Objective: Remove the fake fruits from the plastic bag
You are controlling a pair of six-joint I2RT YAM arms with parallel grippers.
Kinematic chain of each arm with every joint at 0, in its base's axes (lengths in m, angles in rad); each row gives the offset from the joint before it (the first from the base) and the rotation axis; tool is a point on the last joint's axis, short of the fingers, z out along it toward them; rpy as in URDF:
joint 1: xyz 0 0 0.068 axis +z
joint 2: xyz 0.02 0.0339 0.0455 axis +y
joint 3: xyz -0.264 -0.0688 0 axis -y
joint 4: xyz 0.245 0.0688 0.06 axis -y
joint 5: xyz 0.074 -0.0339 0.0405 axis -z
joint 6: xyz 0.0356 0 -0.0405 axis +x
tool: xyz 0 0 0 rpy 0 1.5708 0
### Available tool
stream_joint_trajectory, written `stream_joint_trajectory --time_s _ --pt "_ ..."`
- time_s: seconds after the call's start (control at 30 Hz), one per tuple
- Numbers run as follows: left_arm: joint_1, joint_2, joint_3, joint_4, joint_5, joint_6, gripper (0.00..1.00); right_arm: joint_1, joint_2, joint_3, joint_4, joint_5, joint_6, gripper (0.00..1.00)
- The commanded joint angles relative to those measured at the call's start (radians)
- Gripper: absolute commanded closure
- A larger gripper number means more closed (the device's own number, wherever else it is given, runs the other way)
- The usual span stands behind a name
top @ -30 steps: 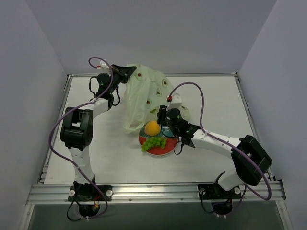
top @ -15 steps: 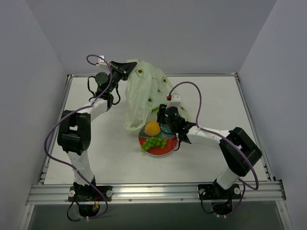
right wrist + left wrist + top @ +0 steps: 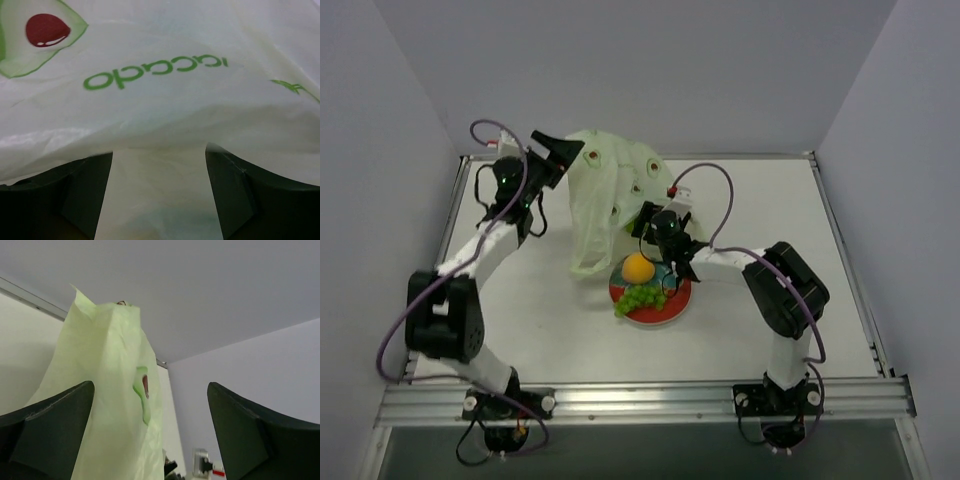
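- The top external camera is fixed high above the plastic bag and back on its near side. It looks down and forward, far enough off to take in both arms.
- The left wrist camera sits high just left of the bag and tilts up along its side, with the left gripper framing the view.
- The right wrist camera faces the bag from its near right, so close that the film fills the frame above the right gripper.
- All three views share the bag.
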Motion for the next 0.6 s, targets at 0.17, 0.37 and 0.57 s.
stream_joint_trajectory --time_s 0.17,0.37,0.57 --pt "-0.098 -0.640 -0.263 -0.485 -0.397 0.451 0.06 -0.016 0.066 0.062 0.075 0.092 0.167 0.27" --pt "-0.231 -0.835 -0.368 -0.802 -0.370 0.570 0.04 -0.020 0.095 0.082 0.078 0.103 0.234 0.25" --pt "-0.490 -0.939 -0.425 -0.894 -0.454 0.615 0.01 -0.033 0.124 0.109 0.038 0.107 0.292 0.22"
